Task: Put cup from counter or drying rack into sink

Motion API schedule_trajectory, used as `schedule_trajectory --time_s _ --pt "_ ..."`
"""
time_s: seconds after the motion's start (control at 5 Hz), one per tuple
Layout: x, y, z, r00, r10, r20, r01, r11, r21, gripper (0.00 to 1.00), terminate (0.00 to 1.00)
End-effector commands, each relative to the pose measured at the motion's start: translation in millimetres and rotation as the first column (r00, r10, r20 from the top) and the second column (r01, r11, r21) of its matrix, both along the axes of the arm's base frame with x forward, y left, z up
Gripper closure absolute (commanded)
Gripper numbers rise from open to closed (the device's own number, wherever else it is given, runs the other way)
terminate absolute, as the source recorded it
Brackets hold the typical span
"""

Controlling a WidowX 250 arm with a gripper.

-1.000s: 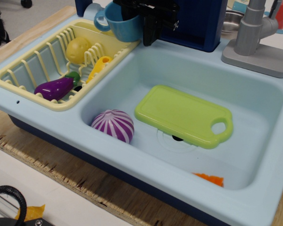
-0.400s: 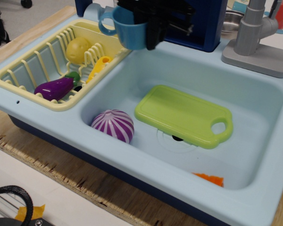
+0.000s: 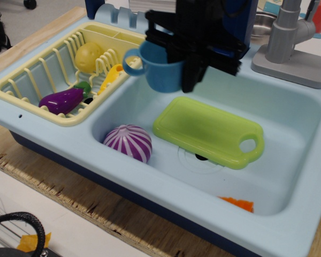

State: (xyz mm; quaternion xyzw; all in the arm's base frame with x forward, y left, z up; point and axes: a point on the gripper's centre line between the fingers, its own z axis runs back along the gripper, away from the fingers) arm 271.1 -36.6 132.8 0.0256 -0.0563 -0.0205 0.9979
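The medium-blue cup (image 3: 158, 69) with its loop handle pointing left hangs upright in the air over the far left part of the pale-blue sink (image 3: 289, 115). My black gripper (image 3: 177, 60) is shut on the cup's rim and right wall, one finger (image 3: 193, 72) down its outside. The cup is just right of the pale yellow drying rack (image 3: 32, 75), above the gap between the rack and the lime-green cutting board (image 3: 208, 131). The counter (image 3: 2, 115) runs around the rack and basin.
In the basin lie the cutting board, a purple striped ball (image 3: 128, 142) and an orange piece (image 3: 237, 204). The rack holds a purple eggplant (image 3: 61, 100), a yellow round item (image 3: 89, 56) and a yellow utensil (image 3: 112, 75). A grey faucet (image 3: 289, 40) stands at the back right.
My gripper has carried the cup from above the rack's far corner rightward and toward the front, lower, so that it now hangs over the sink basin.
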Motion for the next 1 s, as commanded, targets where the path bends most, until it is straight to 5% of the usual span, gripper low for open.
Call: schedule_trajectory --time_s 0.0,0.2,0.6,0.8 --pt "4.8 -20.0 -16.3 0.998 -0.067 0.006 0.067 0.995 -0.071 1.00 0.00" --pt "6.2 -27.6 -24.0 0.996 -0.090 -0.029 0.086 0.991 -0.106 0.00 0.00" --pt "6.2 -27.6 -24.0 0.996 -0.090 -0.029 0.086 0.991 -0.106 0.00 0.00" --pt "6.2 -27.6 -24.0 0.996 -0.090 -0.029 0.086 0.991 -0.106 0.00 1.00"
